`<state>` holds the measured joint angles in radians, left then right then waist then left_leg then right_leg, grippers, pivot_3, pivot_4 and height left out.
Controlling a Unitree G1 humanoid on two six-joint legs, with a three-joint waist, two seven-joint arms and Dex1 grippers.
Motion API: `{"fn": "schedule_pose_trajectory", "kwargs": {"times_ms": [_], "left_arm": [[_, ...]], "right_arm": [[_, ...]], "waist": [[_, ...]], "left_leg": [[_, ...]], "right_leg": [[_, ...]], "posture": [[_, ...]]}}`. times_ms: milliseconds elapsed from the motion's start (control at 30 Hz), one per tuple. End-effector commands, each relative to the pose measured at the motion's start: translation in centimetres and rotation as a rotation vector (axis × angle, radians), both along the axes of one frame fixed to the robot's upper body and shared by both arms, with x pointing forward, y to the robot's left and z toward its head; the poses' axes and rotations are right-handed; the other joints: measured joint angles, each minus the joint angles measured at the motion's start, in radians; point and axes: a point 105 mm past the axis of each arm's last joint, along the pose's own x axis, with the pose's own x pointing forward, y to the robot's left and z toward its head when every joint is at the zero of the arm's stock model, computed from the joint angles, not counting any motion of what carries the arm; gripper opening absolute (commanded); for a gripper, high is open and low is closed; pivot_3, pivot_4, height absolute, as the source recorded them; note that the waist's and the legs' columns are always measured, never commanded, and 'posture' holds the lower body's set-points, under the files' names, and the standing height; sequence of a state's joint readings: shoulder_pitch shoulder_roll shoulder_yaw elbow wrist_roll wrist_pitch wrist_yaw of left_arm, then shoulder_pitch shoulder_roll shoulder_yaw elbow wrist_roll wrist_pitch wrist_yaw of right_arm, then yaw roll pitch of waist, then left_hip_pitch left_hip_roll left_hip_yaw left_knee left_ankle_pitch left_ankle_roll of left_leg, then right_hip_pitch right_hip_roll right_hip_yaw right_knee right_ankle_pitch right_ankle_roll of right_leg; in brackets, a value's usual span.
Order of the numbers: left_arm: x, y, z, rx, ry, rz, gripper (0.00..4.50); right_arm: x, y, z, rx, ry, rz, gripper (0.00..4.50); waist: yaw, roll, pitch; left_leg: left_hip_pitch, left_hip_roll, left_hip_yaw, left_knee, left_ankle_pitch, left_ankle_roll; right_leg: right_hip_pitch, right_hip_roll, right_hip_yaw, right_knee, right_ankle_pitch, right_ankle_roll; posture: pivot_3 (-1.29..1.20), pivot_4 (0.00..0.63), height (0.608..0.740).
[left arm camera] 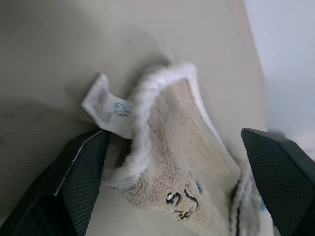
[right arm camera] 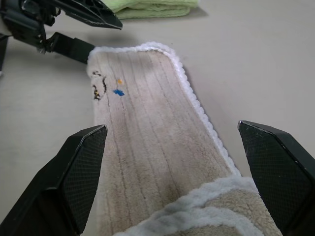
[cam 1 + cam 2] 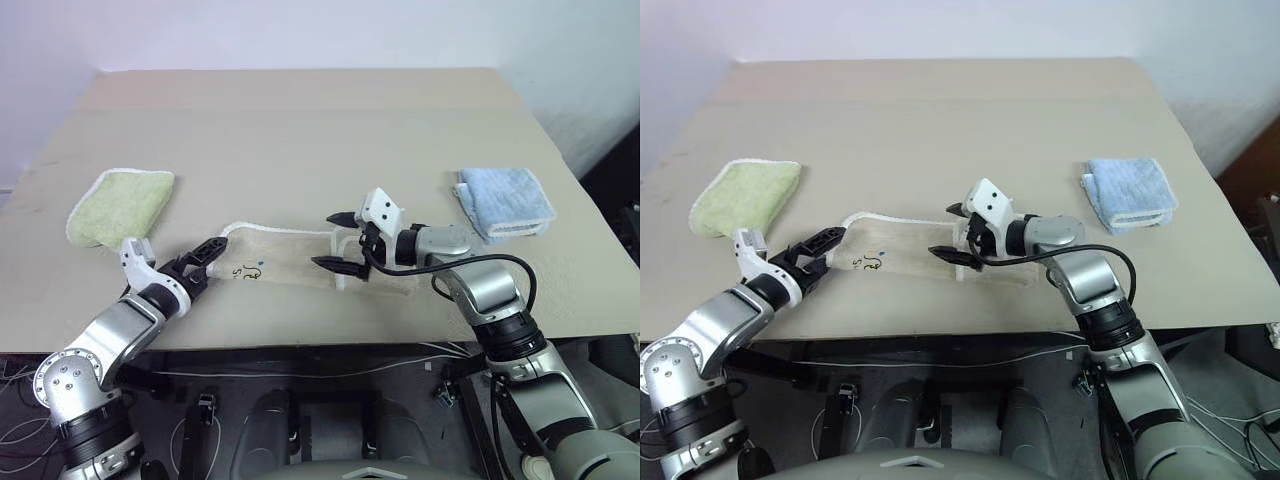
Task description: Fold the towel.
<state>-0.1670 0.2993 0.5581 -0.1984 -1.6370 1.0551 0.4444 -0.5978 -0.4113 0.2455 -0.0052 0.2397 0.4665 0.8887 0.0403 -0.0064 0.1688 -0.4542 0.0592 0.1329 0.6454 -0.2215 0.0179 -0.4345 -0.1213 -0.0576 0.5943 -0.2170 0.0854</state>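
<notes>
The towel (image 3: 300, 262) lay on the desk (image 3: 300, 120) as a long narrow strip, seemingly part-folded. Left tool (image 3: 205, 255) and right tool (image 3: 335, 240), both open and empty, flanked its ends; the crosswise fold remained.

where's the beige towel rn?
The beige towel lies near the table's front edge, centre in the head views, between the left gripper and right gripper, both open at its ends.
</notes>
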Motion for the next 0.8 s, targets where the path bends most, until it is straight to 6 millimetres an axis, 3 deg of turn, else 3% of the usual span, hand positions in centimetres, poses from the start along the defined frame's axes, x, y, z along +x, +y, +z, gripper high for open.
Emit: {"fn": "schedule_pose_trajectory", "kwargs": {"times_ms": [33,167,267,633,800], "left_arm": [[0.1,-1.5,0.1,-0.027,0.006,-0.069,4.50],[0.3,-1.0,0.2,-0.025,-0.003,-0.052,4.50],[0.5,-0.4,0.3,-0.016,-0.007,-0.030,3.90],[0.4,0.4,1.6,0.052,-0.076,-0.039,0.09],[0.3,-0.9,4.0,0.134,-0.201,-0.154,0.01]], "right_arm": [[0.1,-0.2,1.7,0.027,-0.067,-0.007,4.49],[0.5,-0.3,1.9,0.033,-0.076,-0.022,4.49],[0.6,-0.1,1.8,0.035,-0.085,-0.021,4.50],[0.8,-0.3,1.7,0.034,-0.091,-0.031,4.50],[0.7,-0.6,2.0,0.055,-0.087,-0.042,4.50]], "waist": [[-0.002,0.000,0.000],[-0.002,0.000,0.000],[-0.004,0.000,0.000],[-0.038,-0.001,0.001],[-0.050,-0.001,0.001]], "left_leg": [[-0.002,0.000,0.000,0.000,0.000,0.000],[-0.006,-0.001,0.001,0.001,0.001,0.000],[-0.006,-0.001,0.002,0.002,0.001,0.000],[-0.007,-0.001,0.002,0.002,0.001,-0.001],[-0.007,0.000,0.002,0.002,0.002,-0.002]], "right_leg": [[-0.001,0.000,0.000,0.000,0.000,0.000],[-0.002,0.002,0.000,0.001,0.000,0.000],[-0.002,0.003,0.000,0.001,0.000,0.000],[-0.002,0.004,-0.001,0.002,0.000,0.001],[-0.002,0.005,-0.001,0.003,0.000,0.001]], "posture": [[0.00,0.150,0.740],[0.00,0.150,0.740],[0.00,0.150,0.740],[0.00,0.150,0.740],[0.00,0.150,0.740]]}}
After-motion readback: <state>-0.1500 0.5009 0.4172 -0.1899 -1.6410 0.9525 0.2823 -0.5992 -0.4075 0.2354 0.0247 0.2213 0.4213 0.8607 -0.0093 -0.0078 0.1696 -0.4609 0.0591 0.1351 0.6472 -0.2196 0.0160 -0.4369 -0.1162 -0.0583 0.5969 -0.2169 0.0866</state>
